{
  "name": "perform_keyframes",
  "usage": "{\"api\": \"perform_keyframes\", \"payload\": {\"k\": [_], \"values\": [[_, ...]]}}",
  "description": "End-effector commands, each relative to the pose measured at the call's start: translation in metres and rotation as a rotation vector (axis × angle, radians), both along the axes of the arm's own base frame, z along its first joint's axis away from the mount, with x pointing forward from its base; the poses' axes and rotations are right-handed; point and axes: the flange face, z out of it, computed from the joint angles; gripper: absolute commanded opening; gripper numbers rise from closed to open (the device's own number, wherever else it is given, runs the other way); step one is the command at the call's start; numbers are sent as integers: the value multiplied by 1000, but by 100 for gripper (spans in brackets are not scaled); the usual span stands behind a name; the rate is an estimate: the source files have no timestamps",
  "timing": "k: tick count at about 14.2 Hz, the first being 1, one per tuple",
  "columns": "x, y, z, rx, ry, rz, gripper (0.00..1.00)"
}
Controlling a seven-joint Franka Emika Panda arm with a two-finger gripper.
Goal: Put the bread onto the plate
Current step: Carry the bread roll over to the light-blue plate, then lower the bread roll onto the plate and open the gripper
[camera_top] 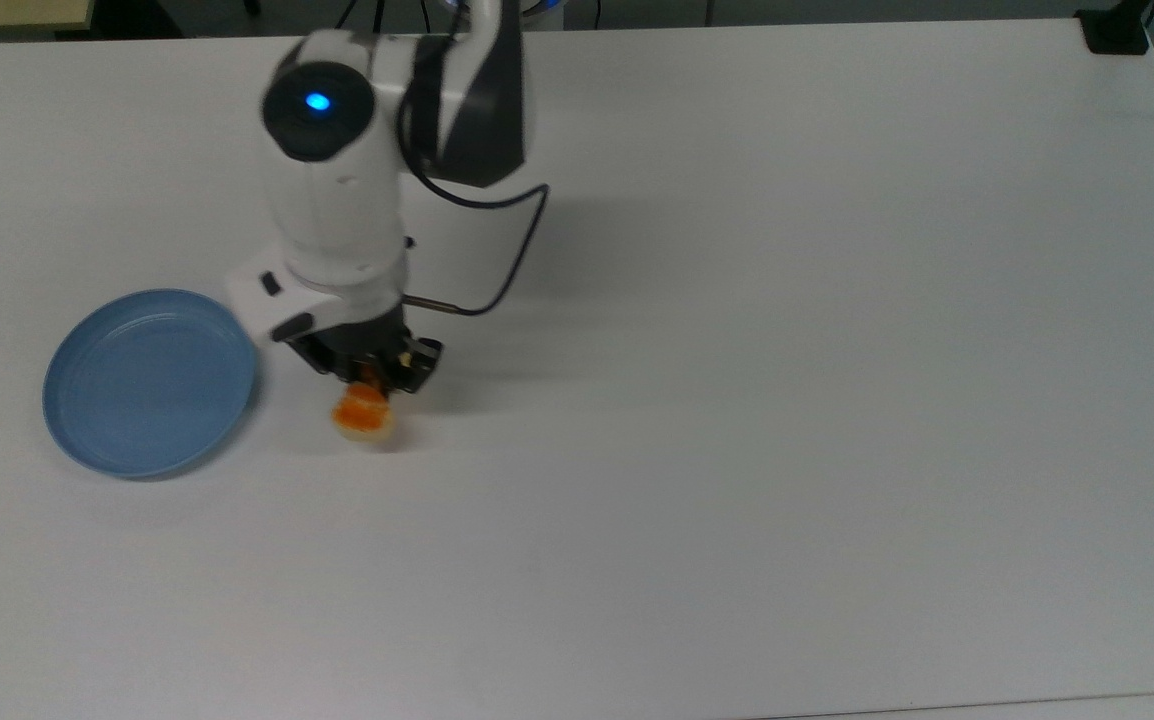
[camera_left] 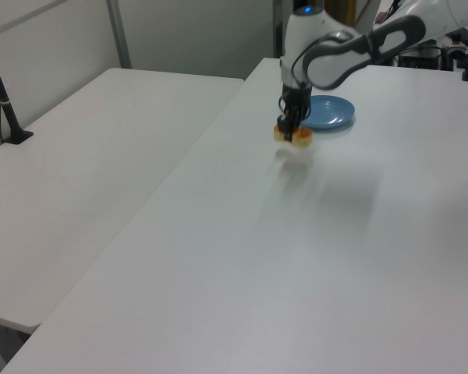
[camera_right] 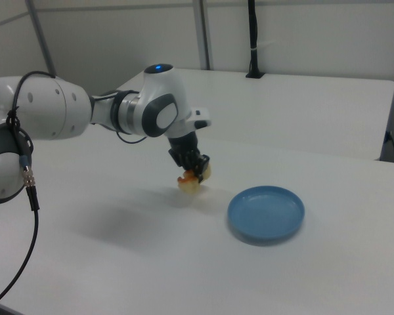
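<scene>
Here the white robot arm [camera_top: 337, 200] reaches out over the white table [camera_top: 787, 400] and bends down at the wrist, so the gripper [camera_top: 369, 372] points at the tabletop. A blue light [camera_top: 317, 101] glows on top of the arm, and a thin dark cable [camera_top: 507, 260] loops beside it.

The gripper is closed tight on the bread [camera_top: 363, 414]. The bread hangs from the fingers, with its orange end sticking out below them. In the right view the bread [camera_right: 190, 182] is up in the air, with a soft shadow on the table under it. In the left view the bread [camera_left: 293, 135] also floats above its shadow.

The blue plate [camera_top: 149, 381] sits flat on the table with nothing on it. In the top view it is at the top view's left of the bread, close by but not touching. In the right view the plate [camera_right: 266, 213] is to the right view's right of the gripper [camera_right: 194, 169].

The top view looks straight down, so the lift is hard to see there. The right view shows the long arm [camera_right: 85, 118] and its big round joints. The left view shows the plate [camera_left: 325, 114] just behind the gripper [camera_left: 288, 125], and a second white table [camera_left: 93, 156] next to the first.
</scene>
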Motion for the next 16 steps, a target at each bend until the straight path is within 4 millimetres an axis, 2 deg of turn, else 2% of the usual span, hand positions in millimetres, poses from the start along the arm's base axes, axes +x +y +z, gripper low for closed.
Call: {"api": "perform_keyframes", "payload": {"k": [1, 3, 7, 9, 10, 12, 13, 15, 16], "values": [[-13, -71, 32, -42, 25, 94, 27], [-20, -109, 30, -62, 33, 164, 29], [-19, -161, 2, -111, 29, 253, 36], [-20, -176, -3, -126, 4, 259, 36], [-18, -182, -13, -132, -4, 258, 41], [-16, -185, -23, -142, -15, 262, 44], [-16, -187, -28, -143, -16, 262, 53], [-15, -188, -28, -149, -30, 260, 76], [-15, -189, -28, -147, -31, 255, 97]]}}
